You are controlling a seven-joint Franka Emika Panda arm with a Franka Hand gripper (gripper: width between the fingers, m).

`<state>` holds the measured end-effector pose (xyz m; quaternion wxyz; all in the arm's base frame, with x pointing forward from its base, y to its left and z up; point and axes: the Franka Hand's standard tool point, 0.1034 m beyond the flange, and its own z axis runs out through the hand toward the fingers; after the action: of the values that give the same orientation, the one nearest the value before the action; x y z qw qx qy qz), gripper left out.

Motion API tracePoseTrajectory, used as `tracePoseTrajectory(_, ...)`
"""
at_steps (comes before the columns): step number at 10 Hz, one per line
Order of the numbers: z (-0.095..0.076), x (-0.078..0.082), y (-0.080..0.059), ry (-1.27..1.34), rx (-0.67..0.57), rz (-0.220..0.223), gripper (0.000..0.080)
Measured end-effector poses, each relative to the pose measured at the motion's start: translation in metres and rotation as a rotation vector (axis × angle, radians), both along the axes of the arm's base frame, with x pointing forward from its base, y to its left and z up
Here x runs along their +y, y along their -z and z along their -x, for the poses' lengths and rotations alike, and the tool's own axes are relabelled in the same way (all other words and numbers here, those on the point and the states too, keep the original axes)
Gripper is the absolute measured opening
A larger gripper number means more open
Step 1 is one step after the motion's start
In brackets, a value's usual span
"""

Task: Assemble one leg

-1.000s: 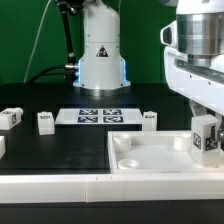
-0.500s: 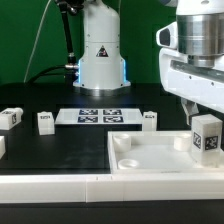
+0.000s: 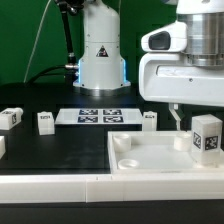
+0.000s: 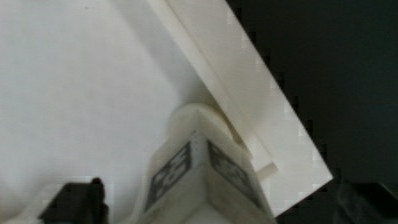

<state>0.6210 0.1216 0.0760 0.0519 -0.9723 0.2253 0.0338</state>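
Leg: the leg [image 3: 207, 137] stands upright on the tray [image 3: 150, 157], at the exterior view's right, close to the rim.
Fingers: the fingers [image 3: 172, 118] are spread and hold nothing; one tip hangs beside the leg, apart from it.
Around: four loose blocks [image 3: 45, 121] and the marker board [image 3: 98, 116] lie behind and left of the tray on the dark surface [image 3: 60, 150].
Room: the tray floor is bare in its middle.

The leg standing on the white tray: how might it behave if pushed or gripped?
The leg stands upright, taller than wide, so a high push would probably tip it. Flat faces suggest sliding, not rolling. It looks like rigid plastic, likely stiff and light.
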Motion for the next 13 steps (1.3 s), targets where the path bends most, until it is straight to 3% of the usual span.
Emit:
tracePoseTrajectory(2, -0.0007, -0.0087, 0.0022, -0.224, -0.026, -0.01, 0.0649)
tracePoseTrajectory(6, 0.0004, -0.0078, 0.0032, -0.482, -0.055, -0.018, 0.0649)
tracePoseTrajectory(8, 0.0004, -0.0078, 0.0032, -0.483, -0.055, -0.019, 0.0377)
tracePoseTrajectory(9, 0.0004, -0.0075, 0.0032, -0.461, -0.053, -0.019, 0.0287)
tracePoseTrajectory(11, 0.0004, -0.0075, 0.0032, -0.448, -0.051, -0.019, 0.0288)
tracePoseTrajectory(13, 0.0003, -0.007, 0.0037, -0.245, -0.031, -0.012, 0.0288)
